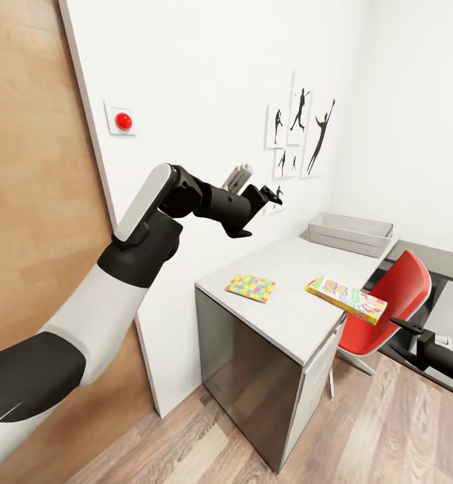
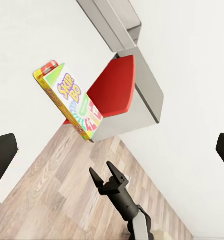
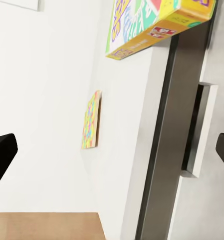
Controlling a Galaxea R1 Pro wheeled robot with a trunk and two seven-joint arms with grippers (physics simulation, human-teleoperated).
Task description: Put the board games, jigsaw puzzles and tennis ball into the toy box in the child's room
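From the head camera I have the table [image 1: 290, 296] ahead and to the right, its long side against the white wall. 1 jigsaw puzzle [image 1: 251, 288] lies flat near the near-left part of the top. 1 board game [image 1: 347, 299], yellow-edged with cartoon print, lies to its right, close to the table's right edge, well apart from the puzzle. The toy box [image 1: 351, 233] sits at the far end of the table, against the wall. A red chair [image 1: 389, 302] is tucked at the table's right side.

My left gripper [image 1: 270, 195] is raised above the table's near end, fingers spread and holding nothing. My right gripper [image 1: 404, 329] hangs low beside the chair, also spread and empty, well apart from the board game.
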